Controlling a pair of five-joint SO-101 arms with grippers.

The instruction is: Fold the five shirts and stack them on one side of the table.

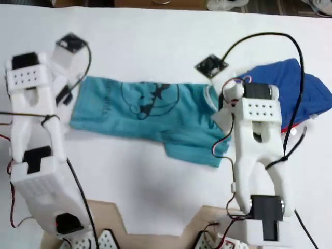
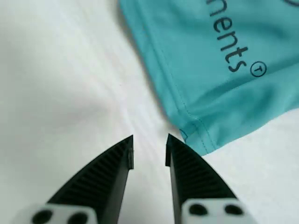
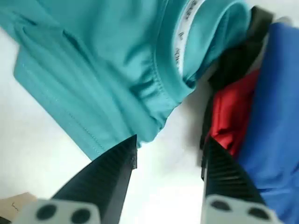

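Observation:
A teal shirt (image 1: 142, 111) with a dark print lies stretched across the middle of the white table (image 1: 155, 36). Its hem corner (image 2: 196, 135) lies just past my left gripper (image 2: 149, 144), which hovers over bare table with its black fingers a little apart and nothing between them. My right gripper (image 3: 169, 149) stands open over the gap between the teal shirt's collar end (image 3: 154, 88) and a pile of a blue shirt (image 3: 275, 107), a red one (image 3: 229, 112) and a black one (image 3: 238, 56). In the high view the blue shirt (image 1: 290, 83) tops that pile at the right.
The left arm (image 1: 31, 104) stands at the table's left side, the right arm (image 1: 257, 135) right of centre. A black cable (image 1: 270, 39) arcs over the blue pile. Cardboard (image 1: 150, 228) lies along the near edge between the arm bases.

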